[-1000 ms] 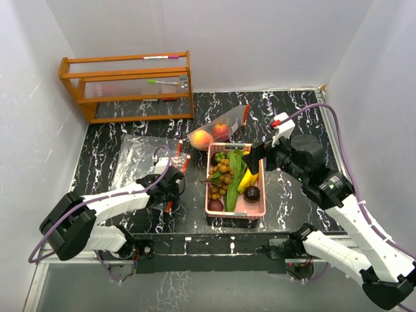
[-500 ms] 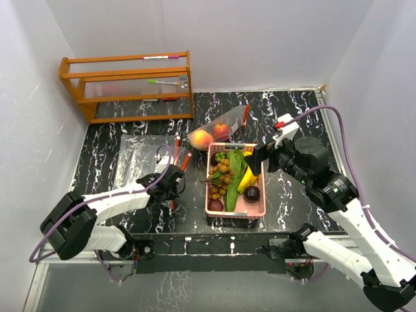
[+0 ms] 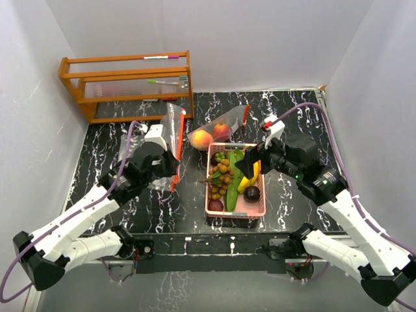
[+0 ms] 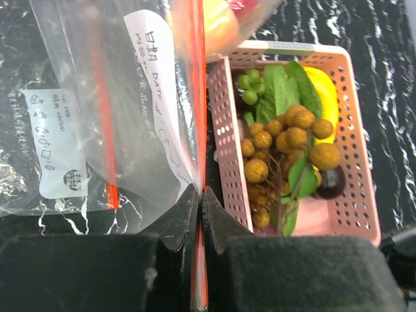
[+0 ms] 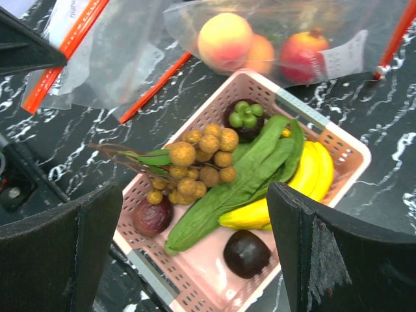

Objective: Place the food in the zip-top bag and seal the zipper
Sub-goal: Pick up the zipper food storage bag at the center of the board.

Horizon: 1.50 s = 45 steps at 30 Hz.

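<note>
My left gripper [image 3: 169, 167] is shut on the red zipper edge of a clear zip-top bag [image 3: 170, 129] and holds it raised off the table; the wrist view shows the jaws [image 4: 199, 198] clamped on the red strip, with the bag [image 4: 117, 97] hanging left of it. My right gripper [image 3: 249, 164] is open and empty above the pink basket [image 3: 259, 209]. In the right wrist view my gripper [image 5: 195, 253] straddles the food: a longan bunch [image 5: 201, 159], bananas [image 5: 312, 175], green leaves [image 5: 240, 182] and dark purple fruits [image 5: 247, 253].
A second clear bag [image 3: 227, 120] behind the basket holds a peach [image 3: 200, 138] and a red fruit [image 3: 221, 130]. A wooden rack [image 3: 127, 84] stands at the back left. White walls close in the black marble table [image 3: 292, 110].
My left arm has lifted the bag by its zipper edge off the table and swung it up and away. My right gripper has moved left over the basket.
</note>
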Motion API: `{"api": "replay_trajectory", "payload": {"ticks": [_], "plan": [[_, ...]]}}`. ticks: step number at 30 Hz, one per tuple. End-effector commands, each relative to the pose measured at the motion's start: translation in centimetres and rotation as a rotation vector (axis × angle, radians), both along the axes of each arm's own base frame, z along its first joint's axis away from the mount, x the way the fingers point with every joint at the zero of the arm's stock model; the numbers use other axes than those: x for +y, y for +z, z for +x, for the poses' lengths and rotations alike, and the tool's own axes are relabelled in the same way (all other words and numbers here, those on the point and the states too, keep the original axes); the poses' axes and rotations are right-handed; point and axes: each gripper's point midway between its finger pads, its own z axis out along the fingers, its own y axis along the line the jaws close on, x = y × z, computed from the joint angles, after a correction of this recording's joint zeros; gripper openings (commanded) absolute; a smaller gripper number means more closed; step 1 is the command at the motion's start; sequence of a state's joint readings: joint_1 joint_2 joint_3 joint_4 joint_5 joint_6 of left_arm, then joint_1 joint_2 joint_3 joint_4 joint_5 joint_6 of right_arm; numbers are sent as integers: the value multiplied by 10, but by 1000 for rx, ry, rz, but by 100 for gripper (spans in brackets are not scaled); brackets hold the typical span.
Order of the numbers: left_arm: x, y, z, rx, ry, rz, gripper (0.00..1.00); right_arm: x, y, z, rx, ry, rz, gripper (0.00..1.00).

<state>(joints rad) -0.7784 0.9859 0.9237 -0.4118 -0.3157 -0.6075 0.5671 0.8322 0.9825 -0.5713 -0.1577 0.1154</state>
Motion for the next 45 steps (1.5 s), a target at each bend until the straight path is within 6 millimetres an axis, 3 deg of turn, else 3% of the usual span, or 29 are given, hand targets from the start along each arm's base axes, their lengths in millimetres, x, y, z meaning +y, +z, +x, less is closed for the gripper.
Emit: {"api": "replay_trajectory", "payload": {"ticks": [1,3,8,15,19,23,25,29,33,37,45], "plan": [[-11,34,-18,-78,-153,-79,0,25,40,-5,-78,112,146,98],[-27,54,-29,-141,-259,-176,0,34,52,-10,-103,166,207,98],[-64,73,-50,-199,-471,-361,0,62,76,-24,-120,313,394,97],[-99,61,-67,-189,-645,-531,0,87,68,-25,-11,397,562,86],[-106,59,-69,-202,-678,-572,0,89,56,-20,41,370,582,70],[-109,61,-72,-214,-704,-608,0,88,47,-22,76,350,624,44],[-109,62,-71,-222,-701,-610,0,85,41,-23,82,327,621,38],[-108,65,-69,-233,-693,-612,0,75,28,-22,89,261,611,40],[-109,64,-70,-235,-696,-615,0,77,20,-18,114,246,615,53],[-108,66,-72,-241,-703,-621,0,80,16,-7,131,218,621,54],[-108,64,-74,-228,-713,-618,0,87,33,2,101,238,740,54]]}}
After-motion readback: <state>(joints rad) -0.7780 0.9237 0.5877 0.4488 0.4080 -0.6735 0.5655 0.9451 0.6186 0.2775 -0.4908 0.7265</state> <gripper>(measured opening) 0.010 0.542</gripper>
